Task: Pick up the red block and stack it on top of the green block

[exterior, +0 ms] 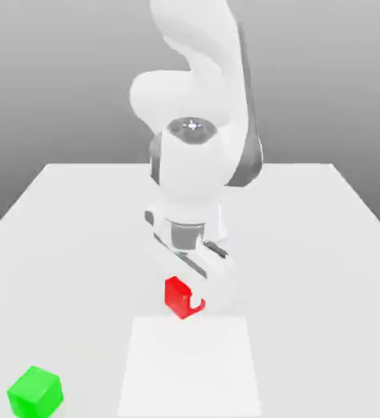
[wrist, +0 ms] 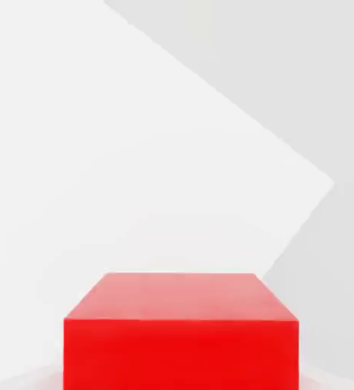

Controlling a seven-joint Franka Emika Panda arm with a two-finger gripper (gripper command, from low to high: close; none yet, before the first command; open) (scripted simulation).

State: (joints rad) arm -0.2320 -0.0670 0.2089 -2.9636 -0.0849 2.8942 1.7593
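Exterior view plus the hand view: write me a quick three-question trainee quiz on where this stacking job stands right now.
1. True or false: the gripper is shut on the red block.
2. Where does the green block sit in the exterior view?
A. near the lower left corner, alone on the table
B. under the red block
C. at the far right edge
3. Fill in: the red block has not yet been placed on the ____ block.

Key
1. True: the fingers close on the red cube's sides.
2. A.
3. green: the two cubes are far apart, so the stacking step remains.
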